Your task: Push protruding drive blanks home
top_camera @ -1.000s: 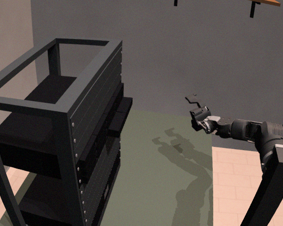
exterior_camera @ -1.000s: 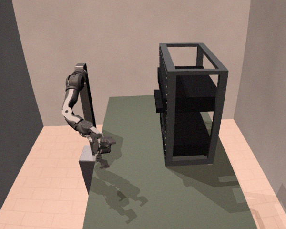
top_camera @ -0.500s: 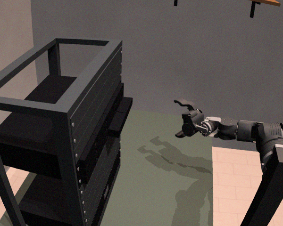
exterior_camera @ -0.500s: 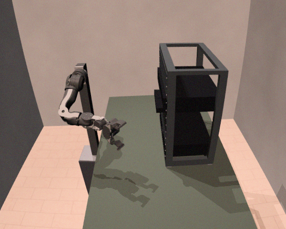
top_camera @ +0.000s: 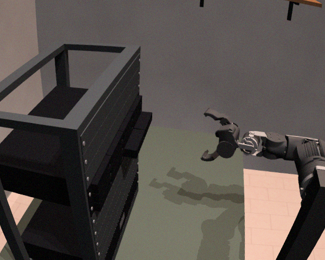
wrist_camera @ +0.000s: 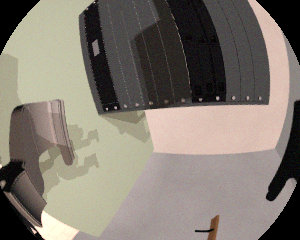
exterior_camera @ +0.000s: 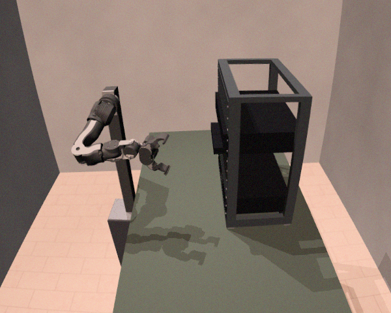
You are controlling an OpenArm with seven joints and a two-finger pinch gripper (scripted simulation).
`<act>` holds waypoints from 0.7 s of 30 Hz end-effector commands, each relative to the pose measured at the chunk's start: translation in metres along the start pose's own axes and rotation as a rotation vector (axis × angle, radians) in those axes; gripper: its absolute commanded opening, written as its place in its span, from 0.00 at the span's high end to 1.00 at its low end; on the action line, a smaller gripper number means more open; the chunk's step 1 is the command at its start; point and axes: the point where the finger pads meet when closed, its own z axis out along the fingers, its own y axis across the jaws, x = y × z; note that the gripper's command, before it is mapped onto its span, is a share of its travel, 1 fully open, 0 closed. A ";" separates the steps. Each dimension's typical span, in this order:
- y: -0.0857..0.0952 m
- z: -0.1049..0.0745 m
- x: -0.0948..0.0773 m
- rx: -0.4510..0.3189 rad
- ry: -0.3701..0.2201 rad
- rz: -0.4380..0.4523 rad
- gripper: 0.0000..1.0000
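Observation:
The rack (top_camera: 70,168) (exterior_camera: 234,162) stands upright on the green mat. The black storage chassis (wrist_camera: 205,65) spans the rack's front at mid height. In the top view, two neighbouring dark blanks stand far out from its front: a farther one (top_camera: 143,118) and a nearer one (top_camera: 134,137). They show as a dark block jutting left in the exterior view. The other blanks are too dark to judge, and none clearly stands out in the wrist view. My gripper (top_camera: 205,135) (exterior_camera: 167,153) (wrist_camera: 155,150) is open and empty, facing the rack's front across a wide gap, touching nothing.
The arm's black post (top_camera: 305,223) (exterior_camera: 123,175) stands opposite the rack's front. A wooden wall shelf (top_camera: 311,2) (wrist_camera: 214,227) is high on the side wall. Grey filler panels (wrist_camera: 247,65) flank the chassis above and below.

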 end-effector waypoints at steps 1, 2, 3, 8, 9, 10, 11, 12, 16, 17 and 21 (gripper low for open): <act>0.006 -0.004 0.009 -0.006 0.031 -0.003 0.00; 0.010 -0.008 0.015 -0.011 0.051 -0.008 0.00; 0.013 -0.012 0.022 -0.017 0.071 -0.014 0.00; 0.021 -0.024 0.040 -0.029 0.125 -0.032 0.00; 0.023 -0.027 0.046 -0.030 0.143 -0.038 0.00; 0.025 -0.031 0.050 -0.034 0.157 -0.045 0.00; 0.027 -0.034 0.054 -0.038 0.170 -0.051 0.00; 0.029 -0.037 0.058 -0.042 0.181 -0.057 0.00; 0.035 -0.048 0.071 -0.053 0.218 -0.080 0.00; 0.036 -0.050 0.073 -0.055 0.224 -0.084 0.00; 0.040 -0.057 0.080 -0.061 0.243 -0.098 0.00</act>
